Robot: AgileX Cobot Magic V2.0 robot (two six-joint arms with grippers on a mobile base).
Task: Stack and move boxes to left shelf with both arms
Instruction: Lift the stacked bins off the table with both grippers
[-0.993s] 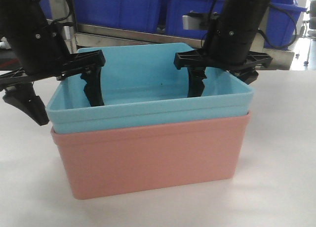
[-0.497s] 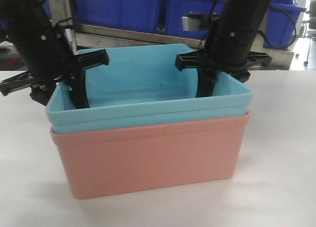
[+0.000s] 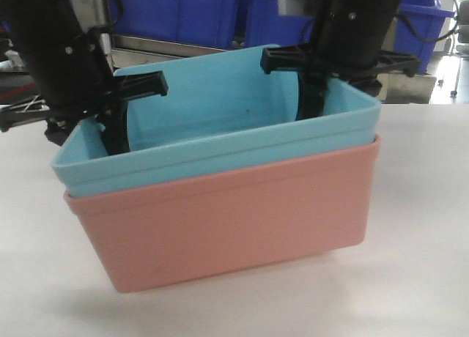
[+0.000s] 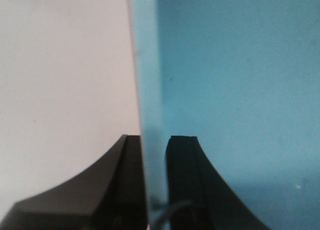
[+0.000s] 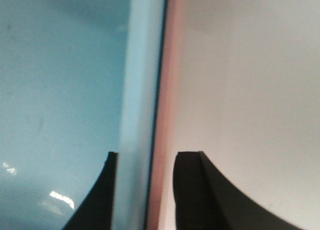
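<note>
As the front-facing view shows it, the stack point(image 3: 212, 172) is carried between the arms, with the blue box point(image 3: 212, 95) nested in the pink box point(image 3: 234, 220); its long axis runs from the left gripper point(image 3: 88, 135) to the right gripper point(image 3: 337, 88), so neither arm is nearer; it is judged raised off the table point(image 3: 425, 205); a steel rail point(image 3: 183, 47) under dark blue bins point(image 3: 183, 7) lies beyond both grippers, and whether it belongs to the left shelf cannot be told. From the left wrist, the left gripper point(image 4: 154, 190) is seen clenched on an end wall, the blue interior beside its inner finger, the table beside its outer; from the right wrist, the right gripper point(image 5: 145, 190) is seen clenched across both rims, blue inside, pink outside. A leftward carry is judged to need both arms moved together.
</note>
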